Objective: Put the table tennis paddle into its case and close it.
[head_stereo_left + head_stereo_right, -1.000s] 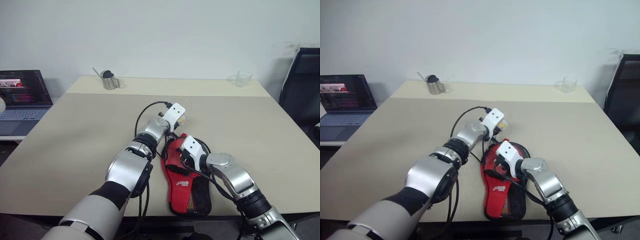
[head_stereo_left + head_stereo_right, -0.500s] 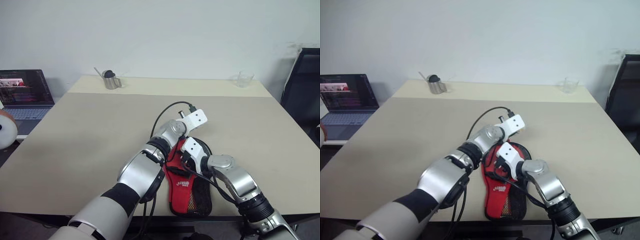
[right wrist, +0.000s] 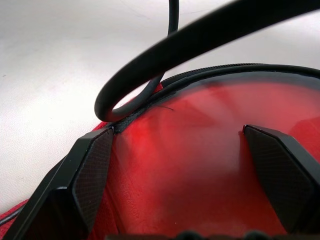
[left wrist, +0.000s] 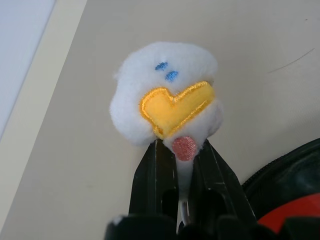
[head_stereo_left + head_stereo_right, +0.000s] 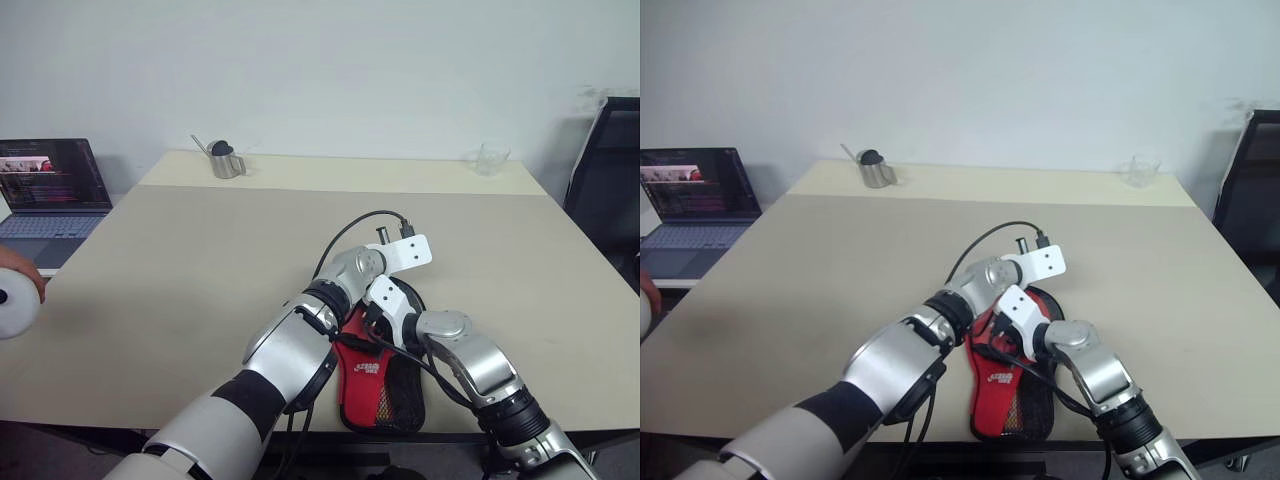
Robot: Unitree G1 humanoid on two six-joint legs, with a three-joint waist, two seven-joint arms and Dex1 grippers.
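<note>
The case [image 5: 372,378] lies flat near the table's front edge, red side with white logo and black mesh pocket facing up. My right gripper [image 3: 177,131] is open over its round end, one black finger [image 3: 85,170] on each side of the red surface. Just beyond that end, my left gripper [image 4: 180,150] is shut on a small white plush keychain [image 4: 165,100] with a yellow heart and blue dots. The case's black zip edge [image 4: 285,170] runs close beside it. The table tennis paddle is hidden; I cannot tell it apart from the red case.
A black cable [image 3: 165,75] loops just ahead of my right gripper. A laptop [image 5: 45,185] sits far left, a metal cup [image 5: 225,160] and a glass [image 5: 488,157] at the table's back, a black chair [image 5: 610,170] on the right. A person's hand [image 5: 15,290] with a white round object is at the left edge.
My left gripper has swung to the right across the case's far end and rolled, keeping the plush. A person's hand with a white object has come in at the left. The right arm stayed.
</note>
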